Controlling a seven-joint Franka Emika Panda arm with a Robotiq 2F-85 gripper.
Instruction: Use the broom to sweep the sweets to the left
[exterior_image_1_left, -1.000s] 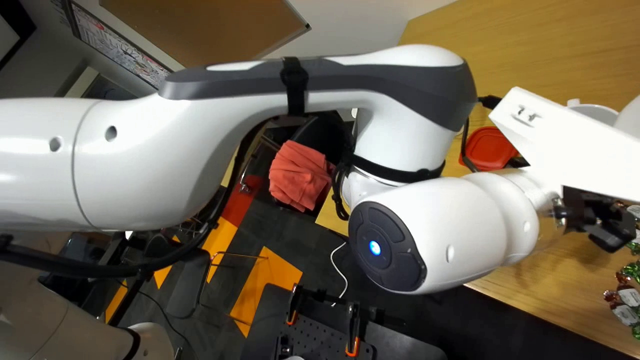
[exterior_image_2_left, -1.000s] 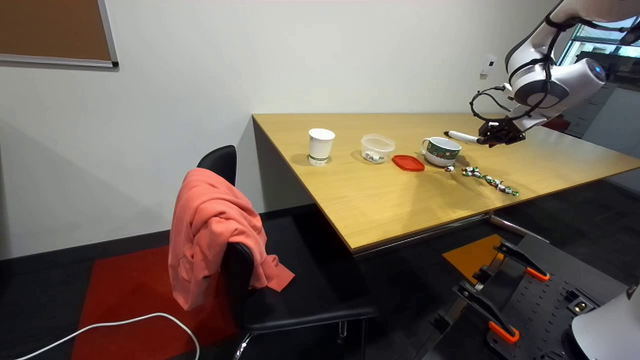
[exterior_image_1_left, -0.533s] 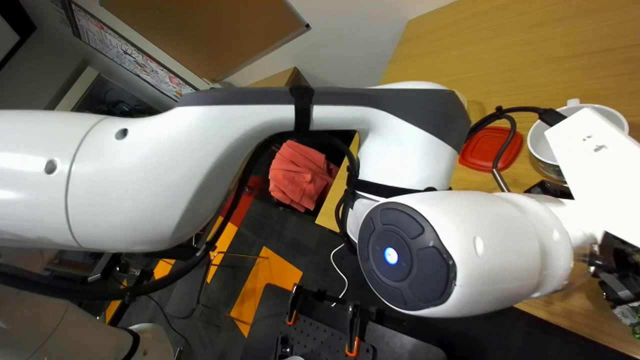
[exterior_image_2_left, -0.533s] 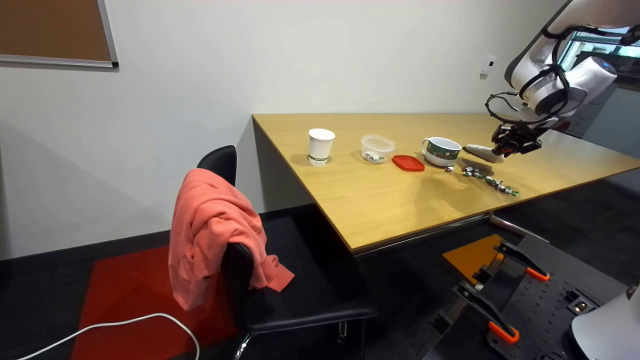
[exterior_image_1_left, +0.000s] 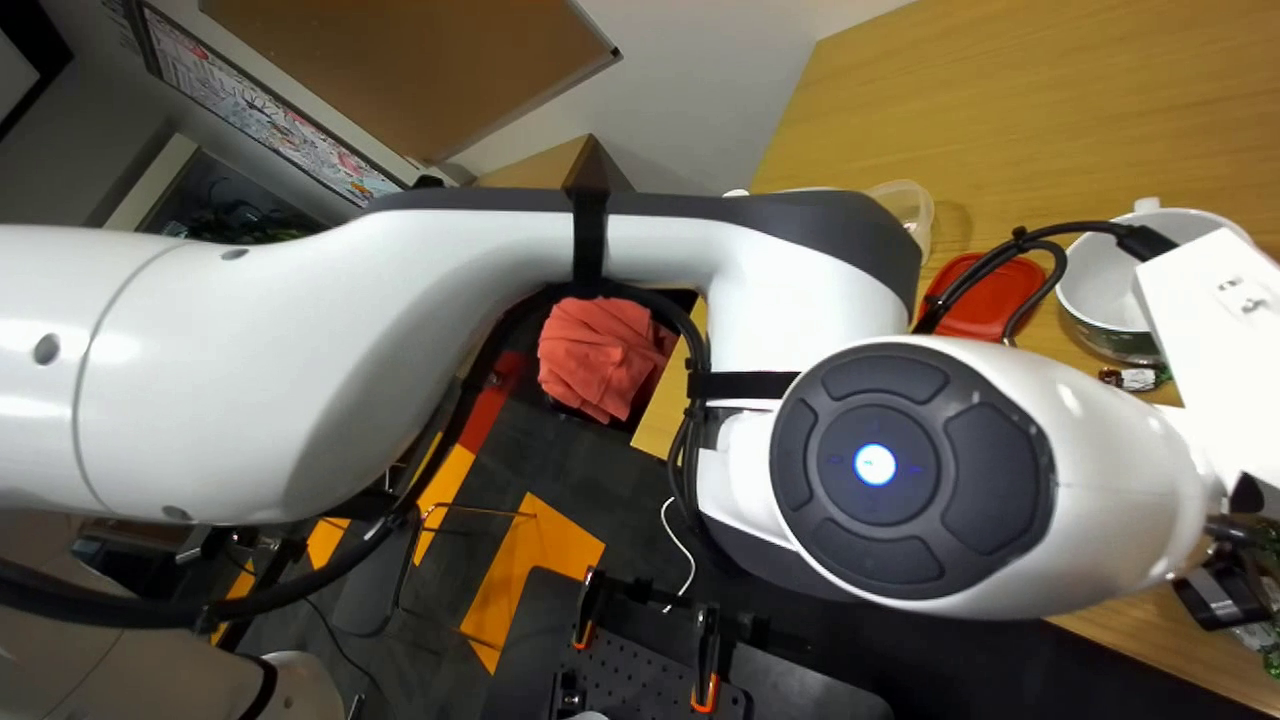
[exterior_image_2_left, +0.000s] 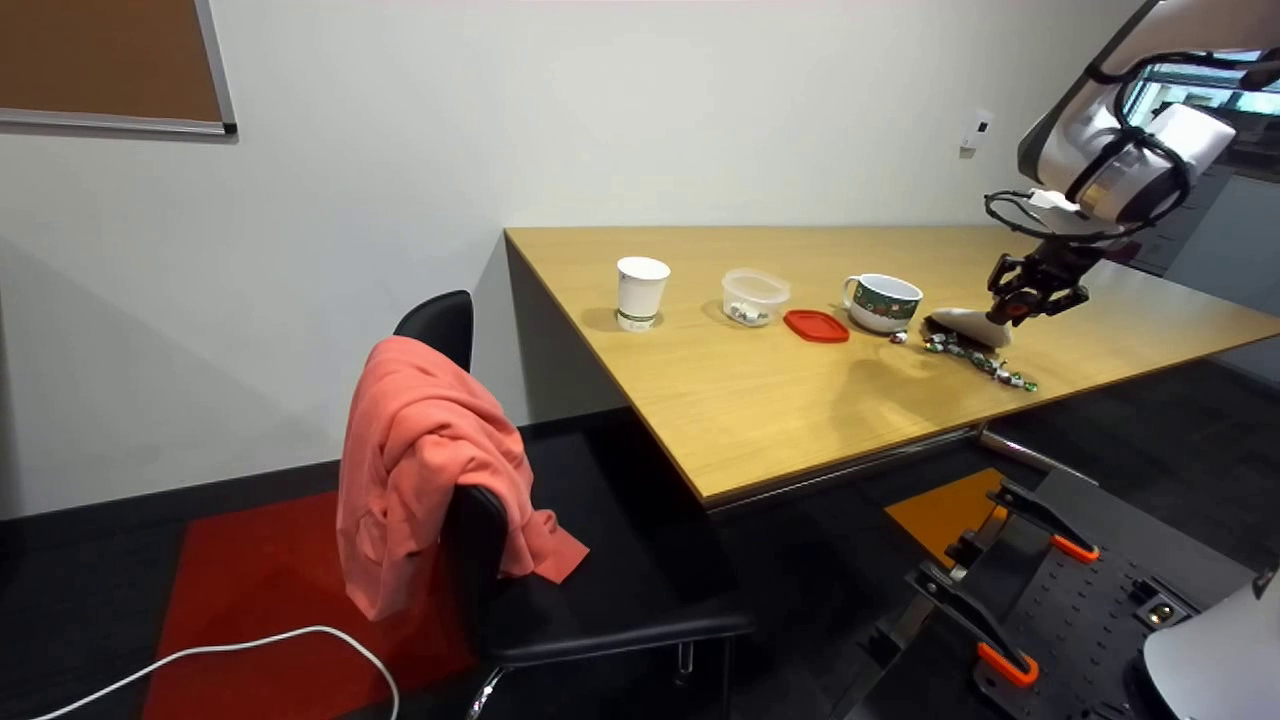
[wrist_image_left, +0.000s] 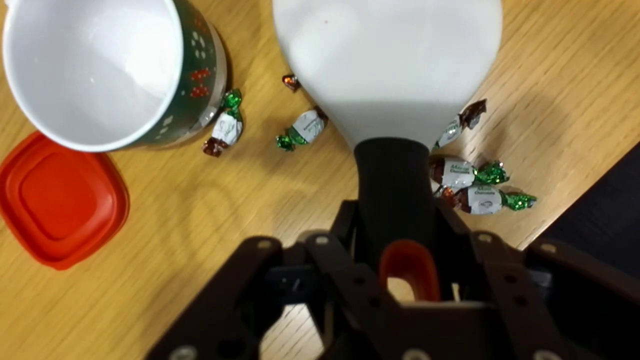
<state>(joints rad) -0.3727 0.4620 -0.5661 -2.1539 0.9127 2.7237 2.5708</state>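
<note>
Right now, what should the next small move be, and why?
Probably a short, low sweep to the left. The pincer grips the hand brush by its black handle, and in an exterior view its white fan appears low over the table, beside the wrapped sweets. Short because the green-patterned mug stands close by.

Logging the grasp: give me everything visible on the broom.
The broom has a smooth, plastic-looking white head, fanning out wide from a black handle with an orange-red end. The gripper clasps the handle from both sides. In an exterior view, the head is low over the table, beside the mug; in the wrist view its wide edge is cut off and it partly hides some sweets. Bristles can't be made out, nor whether it touches table or sweets.
</note>
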